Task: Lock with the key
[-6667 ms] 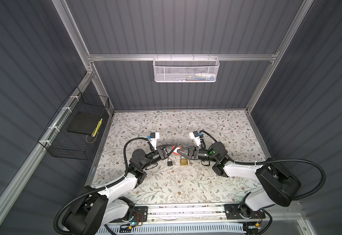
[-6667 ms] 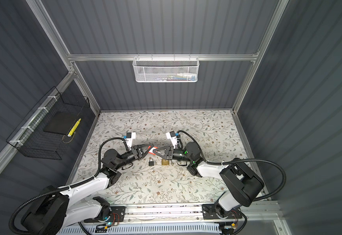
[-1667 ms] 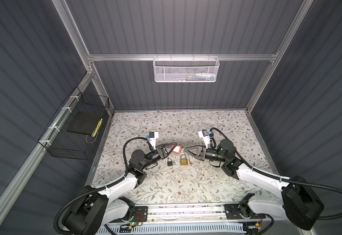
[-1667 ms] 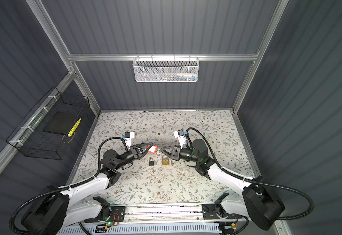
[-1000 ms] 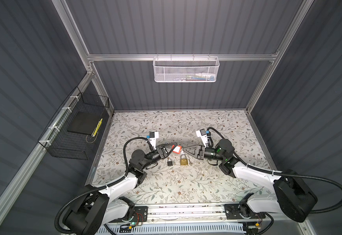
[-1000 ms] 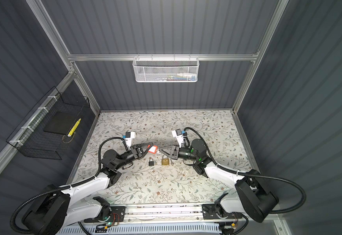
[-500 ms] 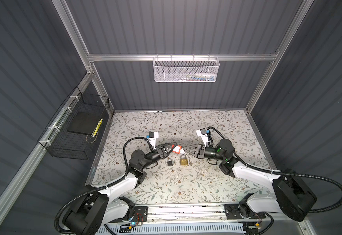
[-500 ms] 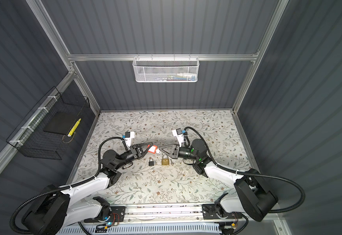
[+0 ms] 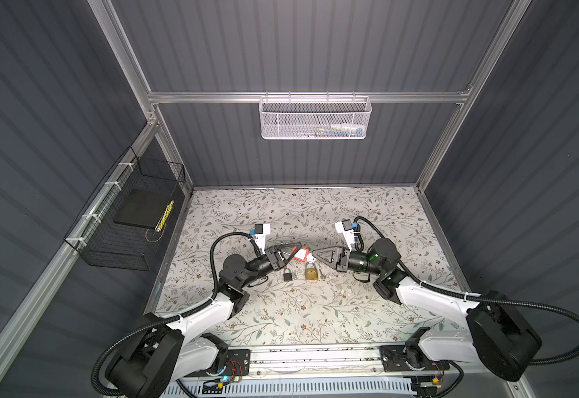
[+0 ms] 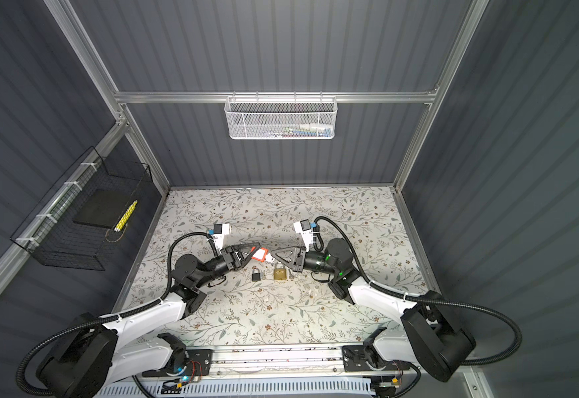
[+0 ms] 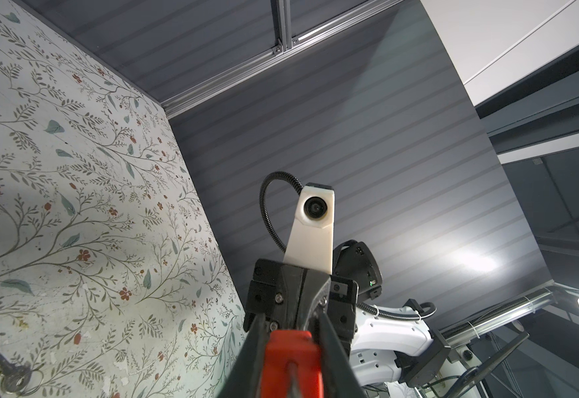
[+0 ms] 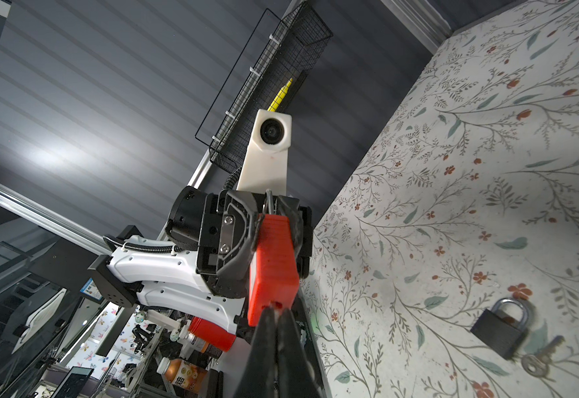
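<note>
Over floral desk (image 9: 315, 310), left hand (image 9: 295, 249) grips red lock (image 12: 274, 262), its white label too small to read; right hand (image 12: 275, 315) is closed at its underside. Wall basket (image 9: 315, 120) holds unclear items.

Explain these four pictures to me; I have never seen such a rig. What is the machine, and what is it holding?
Two white-and-black robot arms work on a floral tabletop. Two pictures look down from overhead, side by side; two come from cameras on the wrists. The left gripper clamps a red block-shaped padlock in the air. The right gripper is shut at the lock's free end; any key there is hidden. On the table lie a black padlock beside a silver key and a brass padlock beside another key.
</note>
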You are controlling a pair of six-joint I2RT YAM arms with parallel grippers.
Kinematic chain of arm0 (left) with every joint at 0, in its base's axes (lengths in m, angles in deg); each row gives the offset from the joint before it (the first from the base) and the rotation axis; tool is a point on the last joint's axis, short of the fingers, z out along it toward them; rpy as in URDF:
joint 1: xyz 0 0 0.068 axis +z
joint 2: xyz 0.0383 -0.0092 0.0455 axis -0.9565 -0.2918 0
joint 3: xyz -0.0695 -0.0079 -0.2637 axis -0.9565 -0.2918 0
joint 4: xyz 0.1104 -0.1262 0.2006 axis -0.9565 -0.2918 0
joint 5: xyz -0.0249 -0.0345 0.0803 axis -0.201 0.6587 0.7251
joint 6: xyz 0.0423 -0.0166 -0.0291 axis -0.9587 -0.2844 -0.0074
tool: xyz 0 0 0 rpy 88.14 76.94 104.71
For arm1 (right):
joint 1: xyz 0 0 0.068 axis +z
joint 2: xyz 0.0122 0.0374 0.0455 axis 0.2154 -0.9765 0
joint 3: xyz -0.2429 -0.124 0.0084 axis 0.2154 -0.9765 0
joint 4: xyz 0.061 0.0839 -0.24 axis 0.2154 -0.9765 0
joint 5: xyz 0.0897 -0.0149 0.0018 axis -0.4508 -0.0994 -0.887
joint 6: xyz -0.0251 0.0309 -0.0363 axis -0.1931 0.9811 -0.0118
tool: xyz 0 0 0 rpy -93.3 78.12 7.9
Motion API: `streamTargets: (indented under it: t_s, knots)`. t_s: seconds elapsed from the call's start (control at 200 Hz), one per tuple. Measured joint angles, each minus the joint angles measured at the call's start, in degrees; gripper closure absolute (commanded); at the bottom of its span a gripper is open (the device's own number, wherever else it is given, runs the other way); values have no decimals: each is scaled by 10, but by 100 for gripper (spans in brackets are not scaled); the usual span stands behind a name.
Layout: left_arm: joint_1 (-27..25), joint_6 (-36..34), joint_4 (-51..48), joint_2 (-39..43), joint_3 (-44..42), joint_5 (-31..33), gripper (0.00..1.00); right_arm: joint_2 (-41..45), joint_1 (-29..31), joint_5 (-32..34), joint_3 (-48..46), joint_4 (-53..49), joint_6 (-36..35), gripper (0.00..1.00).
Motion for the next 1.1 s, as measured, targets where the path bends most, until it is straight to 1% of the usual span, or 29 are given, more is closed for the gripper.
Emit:
streamTargets:
  t_s: [0.35,0.675,1.101]
  knots:
    - [-3,0,-4,0,0,-4,100,10,0,4,-12,0,0,100]
    - [-6,0,-4,0,0,-8,100,26,0,6,-18,-17,-15,100]
    - [-6,0,7,7,-9,1,100,45,-3,7,-29,-28,-24,100]
